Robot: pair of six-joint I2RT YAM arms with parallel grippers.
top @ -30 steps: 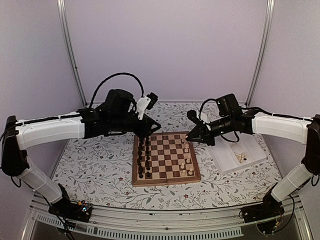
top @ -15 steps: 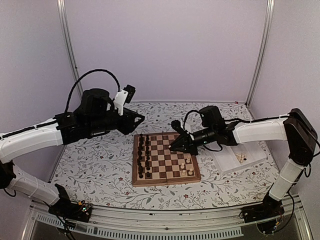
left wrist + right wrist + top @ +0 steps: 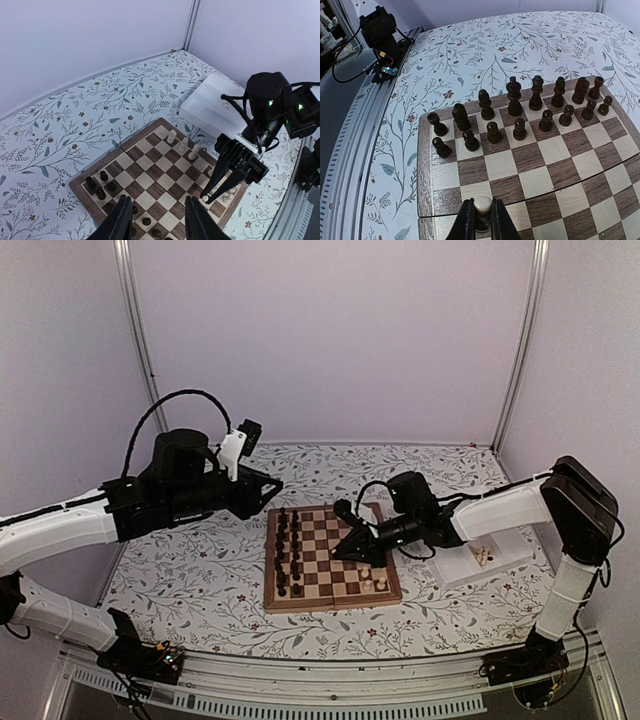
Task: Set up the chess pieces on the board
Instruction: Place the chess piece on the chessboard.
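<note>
The right gripper clenches a pale pawn by its head, low over the board — probably bound for the pale ranks at 3 o'clock. The left gripper, jaws apart and empty, hangs at 10 o'clock, likely to keep clear.

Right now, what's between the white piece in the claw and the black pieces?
Only bare board squares, from pale piece to dark pieces, in the right wrist view.

top camera looks down from above and behind me; left wrist view sits high over the board, right wrist view low and close; all share it.
</note>
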